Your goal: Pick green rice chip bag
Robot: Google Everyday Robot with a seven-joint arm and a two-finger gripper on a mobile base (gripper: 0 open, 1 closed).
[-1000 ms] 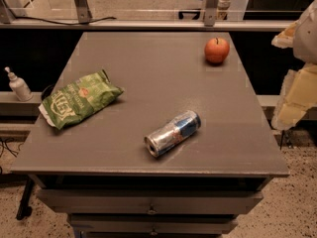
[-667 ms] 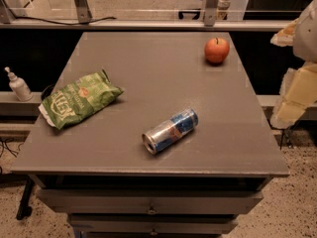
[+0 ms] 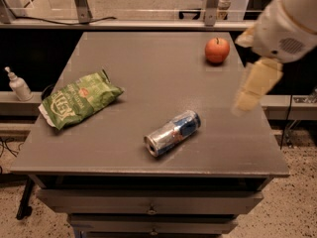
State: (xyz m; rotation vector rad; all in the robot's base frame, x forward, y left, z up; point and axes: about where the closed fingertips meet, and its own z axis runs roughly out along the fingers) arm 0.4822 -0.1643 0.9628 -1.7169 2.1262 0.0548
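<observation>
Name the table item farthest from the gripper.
The green rice chip bag, at the table's left edge; the gripper hangs over the right side, nearer the apple and can.

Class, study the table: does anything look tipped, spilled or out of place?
The can lies on its side near the front edge, not upright; no spill shows. The bag lies crinkled at left. The end effector hovers at the right edge of the table.

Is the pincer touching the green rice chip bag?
No, the pincer hangs at the right side of the table, while the green rice chip bag lies apart at the left.
</observation>
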